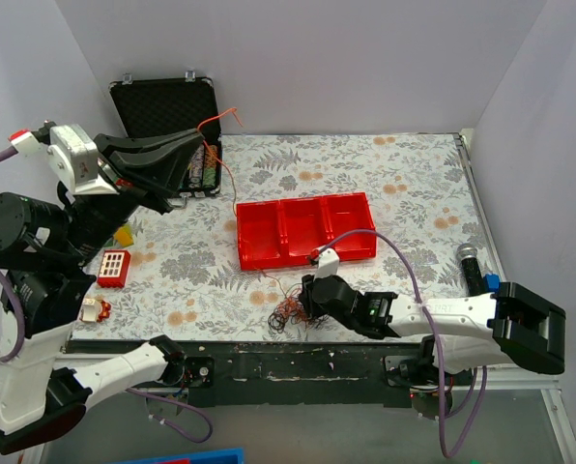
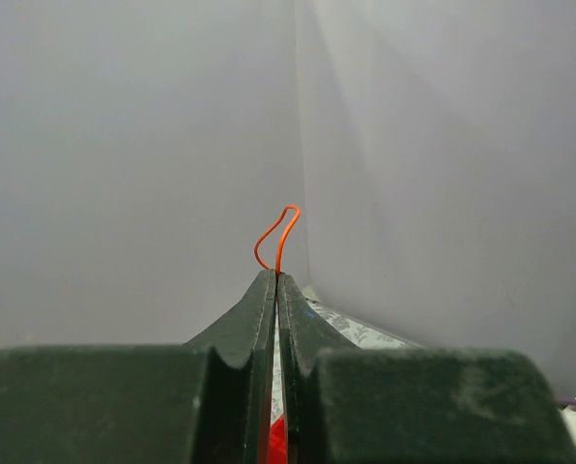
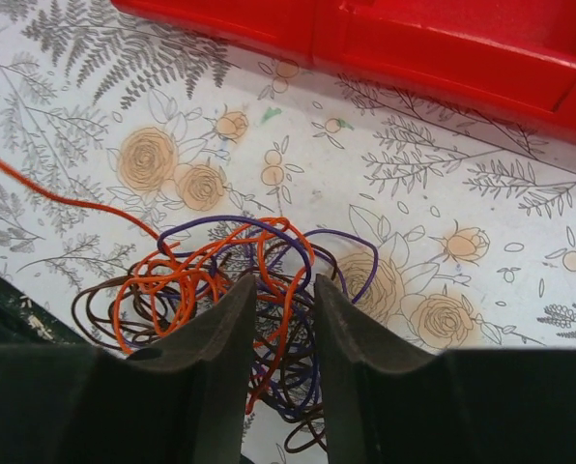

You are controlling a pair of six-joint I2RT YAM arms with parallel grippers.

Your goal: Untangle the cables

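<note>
The cables [image 1: 290, 311] are a small tangle of thin orange, brown and purple wires on the floral table near its front edge. My right gripper [image 1: 310, 298] sits low at the tangle's right side. In the right wrist view its jaws [image 3: 281, 290] are narrowly open and straddle several strands of the bunch [image 3: 172, 280] without pinching them. My left gripper [image 1: 203, 130] is raised high at the back left, shut on one orange wire [image 1: 222, 115]. That wire runs down past the red tray to the tangle. Its looped end [image 2: 280, 232] sticks out past the closed left fingertips [image 2: 275, 275].
A red three-compartment tray [image 1: 259, 232] lies just behind the tangle and shows in the right wrist view [image 3: 443, 48]. An open black case [image 1: 167, 106] stands at the back left. A red block [image 1: 114, 268] and a yellow piece [image 1: 124, 235] lie left. A black cylinder [image 1: 472, 263] lies right.
</note>
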